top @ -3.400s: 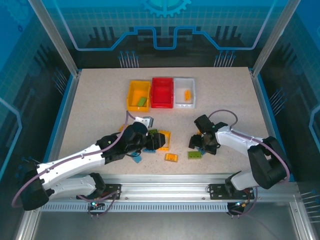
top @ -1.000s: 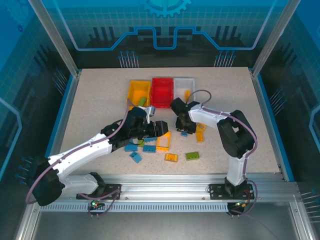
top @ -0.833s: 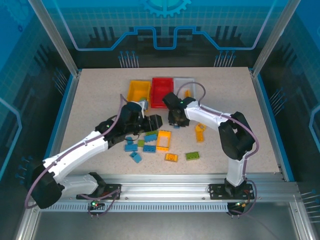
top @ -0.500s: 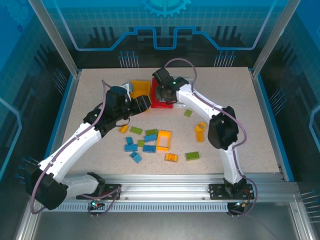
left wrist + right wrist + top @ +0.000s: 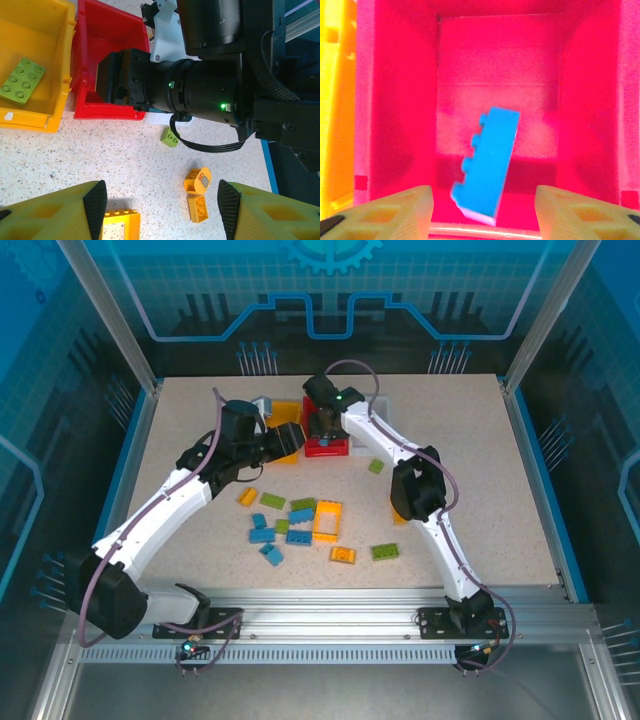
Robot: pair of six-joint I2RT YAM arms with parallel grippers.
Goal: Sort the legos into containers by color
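The right gripper (image 5: 484,197) hangs open over the red bin (image 5: 395,100), where a blue lego (image 5: 489,157) sits tilted. The left wrist view shows more: the left gripper (image 5: 160,210) open and empty above the table (image 5: 100,155), a green lego (image 5: 21,80) in the yellow bin (image 5: 25,120), and an orange lego (image 5: 198,180) whose round label shows dark digits.

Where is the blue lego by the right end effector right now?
In the right wrist view, the blue lego is tilted inside the red bin, between the open fingers of the right end effector; the yellow bin stands alongside.
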